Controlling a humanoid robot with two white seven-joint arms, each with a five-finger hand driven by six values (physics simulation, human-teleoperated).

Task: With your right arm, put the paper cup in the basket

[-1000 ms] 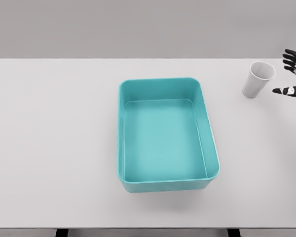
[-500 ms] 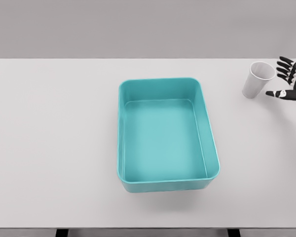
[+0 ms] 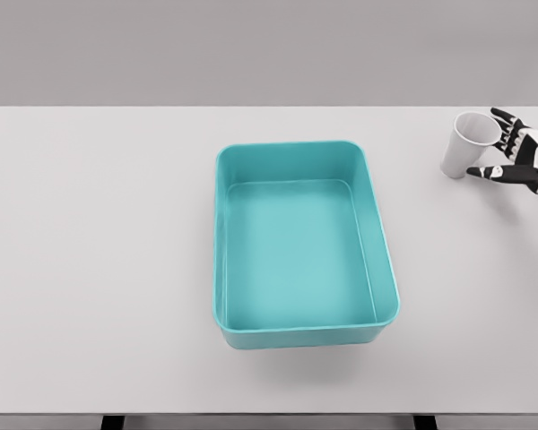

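A white paper cup point(image 3: 467, 143) stands upright near the table's far right edge. My right hand point(image 3: 495, 145) is right beside it on its right side, fingers spread open around the cup's rim and thumb reaching toward its lower side; I cannot tell whether they touch. The teal basket point(image 3: 298, 154) sits in the middle of the table, well to the left of the cup, with nothing inside. My left arm does not show.
The white table point(image 3: 99, 251) stretches wide on both sides of the basket. Its right edge lies just past my right hand, and the front edge runs along the bottom of the view.
My right hand has moved left toward the cup, from clear of it to close around its right side. The cup and basket have stayed put.
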